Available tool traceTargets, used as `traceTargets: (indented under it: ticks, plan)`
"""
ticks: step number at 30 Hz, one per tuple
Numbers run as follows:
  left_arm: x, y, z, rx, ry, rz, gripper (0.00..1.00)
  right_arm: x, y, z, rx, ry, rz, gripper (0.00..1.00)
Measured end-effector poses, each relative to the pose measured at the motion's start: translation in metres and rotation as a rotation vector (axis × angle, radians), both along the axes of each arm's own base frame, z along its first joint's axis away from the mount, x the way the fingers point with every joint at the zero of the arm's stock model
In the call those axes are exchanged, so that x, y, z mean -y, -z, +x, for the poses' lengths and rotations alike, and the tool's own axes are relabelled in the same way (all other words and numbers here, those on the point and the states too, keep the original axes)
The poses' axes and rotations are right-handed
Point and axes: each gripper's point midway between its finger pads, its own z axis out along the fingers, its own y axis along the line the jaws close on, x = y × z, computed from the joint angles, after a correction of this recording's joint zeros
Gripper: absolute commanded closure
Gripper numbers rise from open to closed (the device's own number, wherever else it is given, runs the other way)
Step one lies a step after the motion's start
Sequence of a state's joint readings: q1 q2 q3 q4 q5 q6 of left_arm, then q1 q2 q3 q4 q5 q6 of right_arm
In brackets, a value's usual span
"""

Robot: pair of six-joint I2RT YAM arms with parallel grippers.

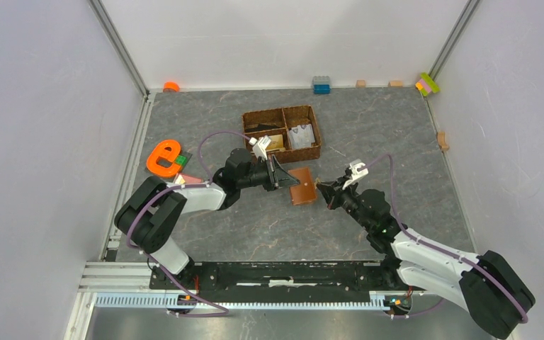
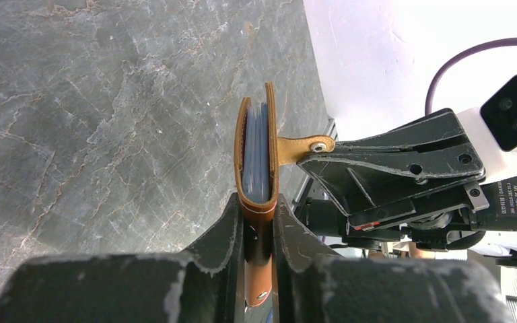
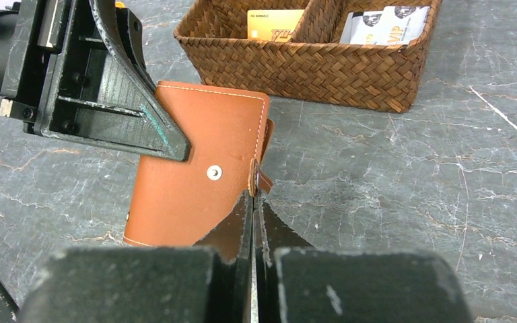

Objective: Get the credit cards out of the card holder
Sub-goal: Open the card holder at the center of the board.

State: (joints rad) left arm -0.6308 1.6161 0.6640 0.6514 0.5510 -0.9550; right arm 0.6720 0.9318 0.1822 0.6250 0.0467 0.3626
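Card holder point(image 1: 302, 186): mid-table, folded, held flat; left gripper point(image 2: 259, 222), arm stretched toward 3 o'clock, clamps its 9 o'clock end; right gripper point(image 3: 254, 202), reaching toward 10 o'clock, pressed together on snap tab point(image 3: 256, 176); basket point(image 1: 281, 111) at 12 o'clock holds credit cards point(image 3: 276, 24).

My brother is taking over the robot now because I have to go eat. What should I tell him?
The left gripper is shut on the card holder, held between the arms on the near side of the basket.
The right gripper is shut on the strap, which is off its snap.
Done: a gold card and pale cards lie in the basket.
Left: open the holder. Grey-blue layers show inside, but I can't tell if any are cards.
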Motion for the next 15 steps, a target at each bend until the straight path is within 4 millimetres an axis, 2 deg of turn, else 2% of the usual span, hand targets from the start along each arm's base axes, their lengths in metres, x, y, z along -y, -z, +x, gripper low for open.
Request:
traceTargets:
  ticks: [2, 3, 4, 5, 7, 8, 11, 15]
  plan:
    - [0.000, 0.001, 0.000, -0.003, 0.000, 0.003, 0.94, 0.001, 0.001, 0.000, -0.002, 0.002, 0.000, 1.00]
    - [0.000, 0.000, 0.000, -0.002, 0.001, 0.003, 0.97, 0.001, 0.001, 0.000, -0.003, 0.002, -0.001, 0.96]
    - [0.000, 0.000, -0.001, -0.001, 0.001, 0.001, 0.98, 0.001, 0.001, 0.000, -0.004, 0.003, 0.000, 0.89]
    - [0.000, -0.001, -0.001, 0.002, 0.002, -0.001, 0.98, 0.001, 0.002, 0.000, -0.006, 0.004, 0.001, 0.75]
    - [0.000, -0.003, -0.001, 0.011, 0.002, -0.009, 0.98, 0.000, 0.005, -0.001, -0.016, 0.003, -0.002, 0.57]
    - [-0.001, -0.004, -0.001, 0.017, 0.002, -0.013, 0.98, 0.000, 0.008, -0.001, -0.025, -0.001, -0.009, 0.52]
    - [-0.001, -0.007, -0.004, 0.032, 0.008, -0.026, 0.98, -0.003, 0.019, -0.001, -0.057, -0.013, -0.036, 0.48]
    - [-0.002, -0.006, -0.004, 0.036, 0.008, -0.049, 0.98, -0.006, 0.019, 0.003, -0.068, -0.015, -0.045, 0.46]
